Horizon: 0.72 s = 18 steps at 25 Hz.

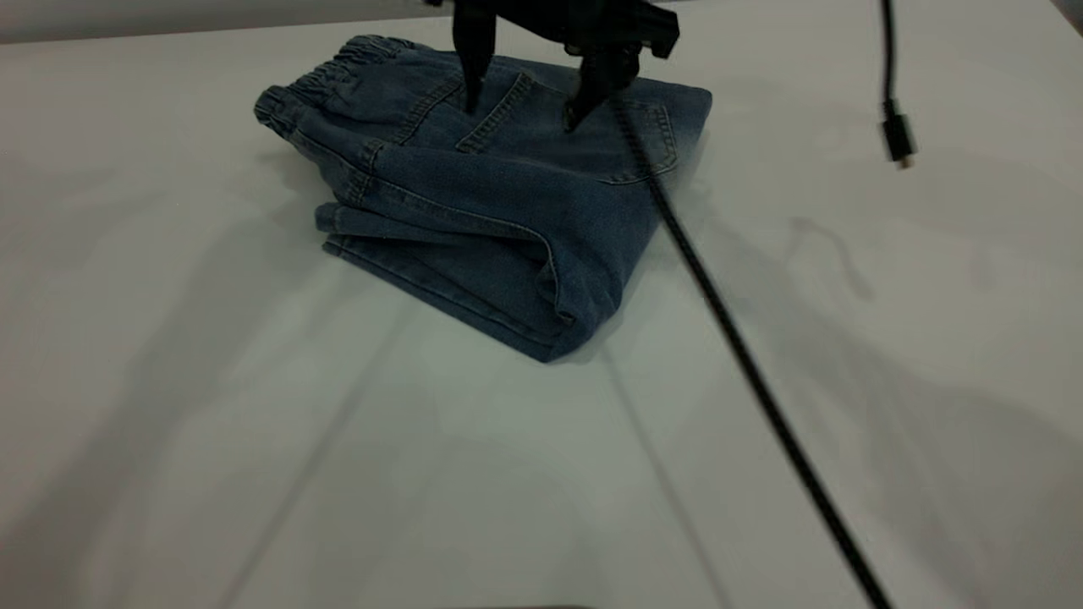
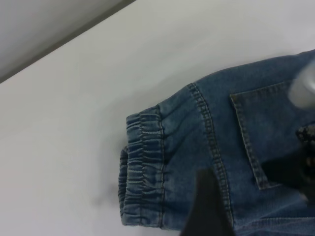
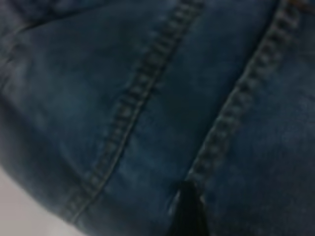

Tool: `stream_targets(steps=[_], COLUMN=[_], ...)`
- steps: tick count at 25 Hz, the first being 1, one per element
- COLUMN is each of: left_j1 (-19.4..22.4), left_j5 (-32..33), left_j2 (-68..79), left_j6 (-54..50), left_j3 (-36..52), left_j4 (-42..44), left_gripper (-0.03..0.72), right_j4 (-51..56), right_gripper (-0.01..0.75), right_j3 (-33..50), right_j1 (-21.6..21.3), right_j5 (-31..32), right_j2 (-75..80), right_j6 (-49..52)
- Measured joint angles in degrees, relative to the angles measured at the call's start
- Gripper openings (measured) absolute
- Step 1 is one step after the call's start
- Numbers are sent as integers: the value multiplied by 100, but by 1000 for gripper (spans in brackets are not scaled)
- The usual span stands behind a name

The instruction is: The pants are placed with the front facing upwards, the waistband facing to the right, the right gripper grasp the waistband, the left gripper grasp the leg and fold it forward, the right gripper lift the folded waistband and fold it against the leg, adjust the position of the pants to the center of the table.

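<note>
Though folded, pants point(image 1: 499, 203) (soft denim) stay puckered.

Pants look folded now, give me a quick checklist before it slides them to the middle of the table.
1. Fold done: ok. The pants lie as a compact stack, hems toward the near side.
2. Waistband flat on the stack: ok, at its far left edge.
3. Right gripper ready to push: ok. It is open, tips resting on the top layer of denim.
4. Pants centred on the table: not ok, they sit near the far edge.
5. Path clear: not ok. A braided cable crosses the stack's right corner.
6. Left gripper out of the way: cannot tell.
</note>
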Motion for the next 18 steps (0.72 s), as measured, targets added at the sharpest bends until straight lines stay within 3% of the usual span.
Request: stream_targets(steps=[5,14,18], left_j1=[0,0,0], left_j5=[57,276,316], left_j2=[0,-4,-4], left_j6=[-10,-159,-166], left_j3=[0,0,0], left_j4=[-17,-91,-91], left_gripper=[465,465,465], right_j4=[554,981,950], right_gripper=[526,524,524], right_j3=[-496,-550,-550], right_j1=[9,53,48], right_j5=[289,-81,-92], right_j2=[157,564,895], right_j6=[661,2162,2373])
